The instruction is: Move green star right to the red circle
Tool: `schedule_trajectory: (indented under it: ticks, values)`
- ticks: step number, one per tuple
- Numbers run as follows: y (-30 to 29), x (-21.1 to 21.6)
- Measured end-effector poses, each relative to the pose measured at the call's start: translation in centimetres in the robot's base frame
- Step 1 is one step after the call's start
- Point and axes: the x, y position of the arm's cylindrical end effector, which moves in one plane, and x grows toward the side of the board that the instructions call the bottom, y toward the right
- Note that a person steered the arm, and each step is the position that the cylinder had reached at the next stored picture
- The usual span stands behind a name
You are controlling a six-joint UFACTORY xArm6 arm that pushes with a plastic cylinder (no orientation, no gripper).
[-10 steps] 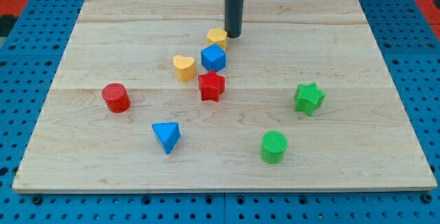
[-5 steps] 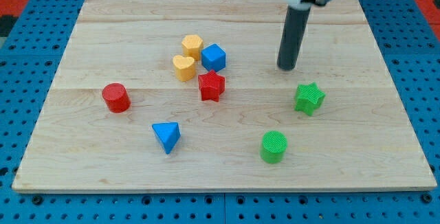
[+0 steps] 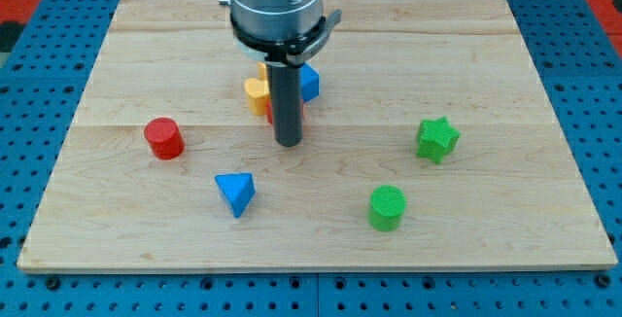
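Note:
The green star (image 3: 437, 139) lies on the wooden board (image 3: 486, 220) at the view's right. The red circle, a short red cylinder (image 3: 163, 138), stands at the view's left. My tip (image 3: 288, 142) rests on the board between them, nearer the middle, just below a cluster of blocks. The tip is far to the left of the green star and to the right of the red circle, touching neither. The rod and its metal mount (image 3: 276, 6) hide part of the cluster.
Behind the rod sit a yellow heart (image 3: 256, 93), a blue cube (image 3: 309, 81) and a mostly hidden red star (image 3: 299, 111). A blue triangle (image 3: 235, 193) lies at lower left, a green cylinder (image 3: 387, 207) at lower right.
My tip went from the top centre to the right near the green star, then swung back left to below the cluster. The yellow hexagon was nudged left and is now mostly hidden.

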Motion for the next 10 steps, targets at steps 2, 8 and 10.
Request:
schedule_trajectory:
  ticks: [2,8,10]
  values:
    - [9.4,-0.7]
    - [9.8,2.3]
    - [1.3,3.2]
